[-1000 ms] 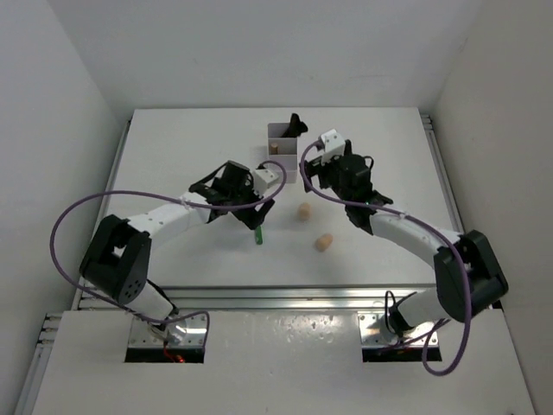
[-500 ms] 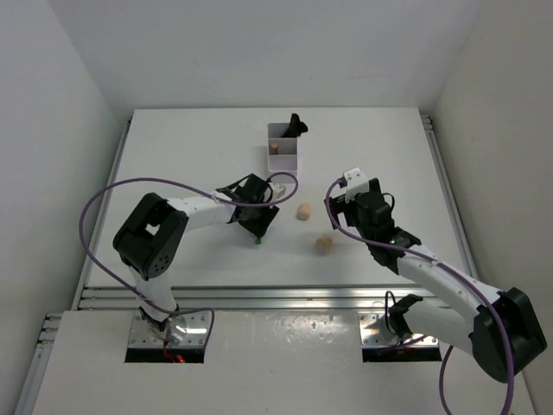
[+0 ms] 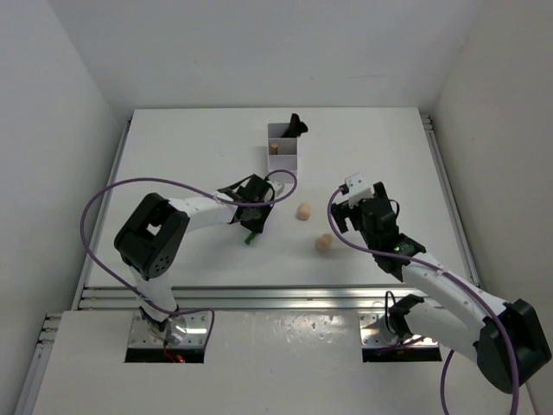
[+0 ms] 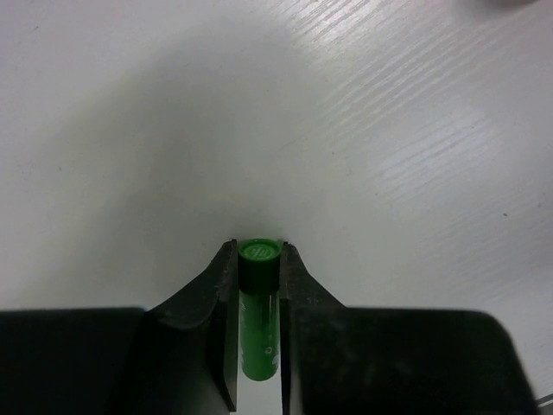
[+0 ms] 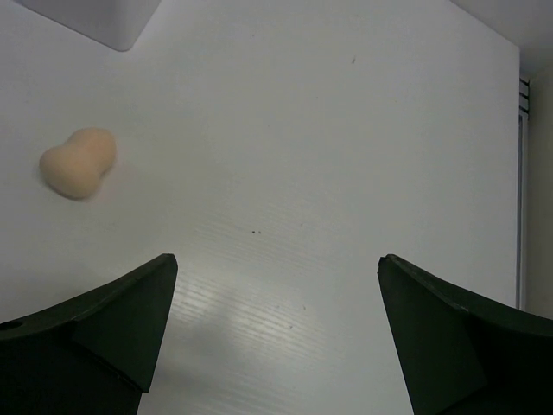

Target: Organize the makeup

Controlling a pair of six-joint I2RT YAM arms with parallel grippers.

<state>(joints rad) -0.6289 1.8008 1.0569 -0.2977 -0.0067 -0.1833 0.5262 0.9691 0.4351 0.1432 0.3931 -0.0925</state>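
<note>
A green tube [image 4: 257, 322] lies on the white table between the fingers of my left gripper [image 4: 257, 259]; both fingers press its dark green cap, so the gripper is shut on it. From above, the tube [image 3: 248, 236] pokes out below the left gripper [image 3: 251, 225], left of table centre. Two peach sponges [image 3: 304, 210] [image 3: 323, 243] lie loose to its right. My right gripper [image 3: 345, 214] hovers open and empty right of the sponges; its wrist view shows one sponge [image 5: 78, 162] at the upper left, well beyond the gripper [image 5: 276, 268].
The white box [image 3: 282, 149] stands at the back centre with a black brush [image 3: 297, 125] sticking out of its far compartment. A corner of the box [image 5: 104, 22] shows in the right wrist view. Walls close in the table on three sides.
My left gripper has dropped onto the green tube and shut on it. The right arm has pulled back from the box toward the near right, still open.
</note>
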